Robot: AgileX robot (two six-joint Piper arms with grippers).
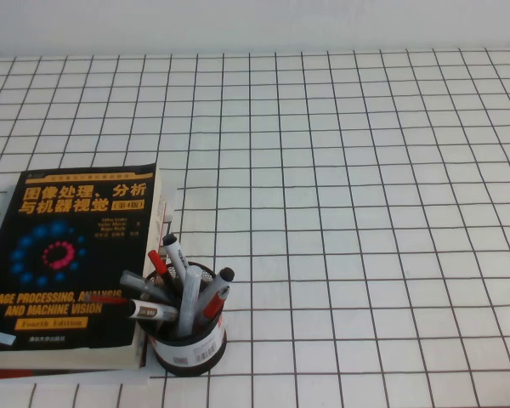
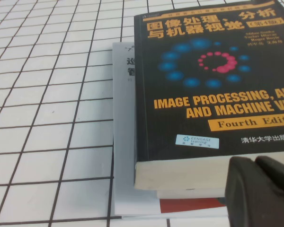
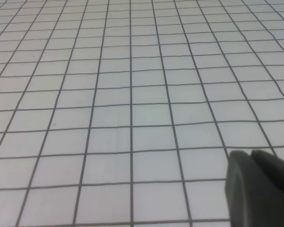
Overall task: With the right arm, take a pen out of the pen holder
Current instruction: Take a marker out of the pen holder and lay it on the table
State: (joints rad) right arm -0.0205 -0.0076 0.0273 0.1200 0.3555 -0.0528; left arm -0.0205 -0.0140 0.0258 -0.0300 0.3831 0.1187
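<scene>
One white surface [image 1: 365, 170], ruled into squares by thin dark lines, fills every view. Near its front left lies a thick black book [image 1: 68, 255] with a glossy cover, its left edge cut off in the high view. It rests on a pale book [image 2: 125, 142] that juts out beside it and is mostly hidden. Just beside the black book's right front corner stands the pen holder [image 1: 191, 353], a round dark cup crowded with slanting pens [image 1: 178, 263], grey-barrelled with black or red caps. The left end effector [image 2: 254, 163], only its dark rounded tips showing, hovers pinched together over the stack's corner. The right end effector [image 3: 251, 156], likewise closed and empty, hangs above bare grid.
</scene>
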